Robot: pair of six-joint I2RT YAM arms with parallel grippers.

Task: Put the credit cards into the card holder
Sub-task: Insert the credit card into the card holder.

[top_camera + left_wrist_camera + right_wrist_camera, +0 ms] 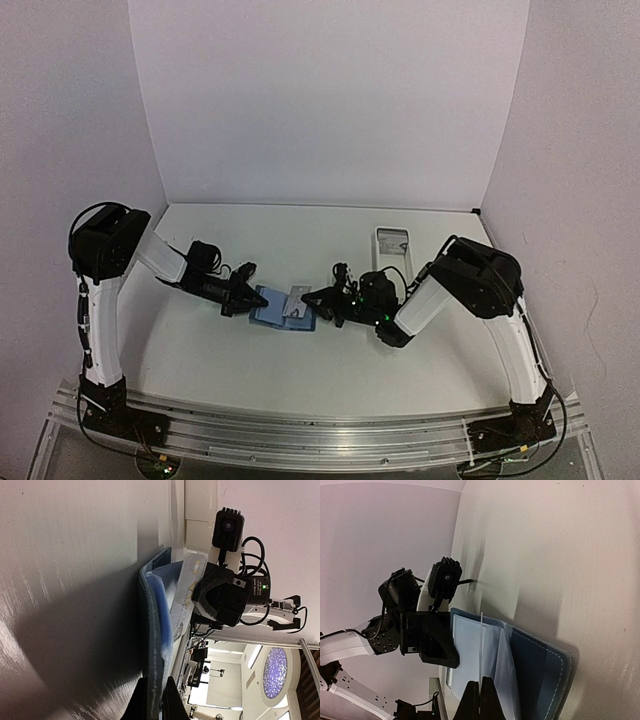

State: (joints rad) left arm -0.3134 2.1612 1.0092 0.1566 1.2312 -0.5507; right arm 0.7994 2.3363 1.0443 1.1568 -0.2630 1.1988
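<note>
The blue card holder [272,308] lies open on the table between both arms. My left gripper [243,298] is shut on its left edge; in the left wrist view the fingers [170,695] clamp the blue wallet [152,615]. My right gripper [320,303] is shut on a thin light credit card [296,303]. In the right wrist view that card [481,645] is seen edge-on, standing over the pale inner pockets of the holder [540,665], with its far end at the pocket area. The same card [189,580] shows pale in the left wrist view, with the right gripper [220,597] behind it.
A long white rectangular tray [392,243] stands at the back right, just behind the right arm. White walls close the table off at the back and on both sides. The arms' bases sit on a metal rail [300,430] at the near edge.
</note>
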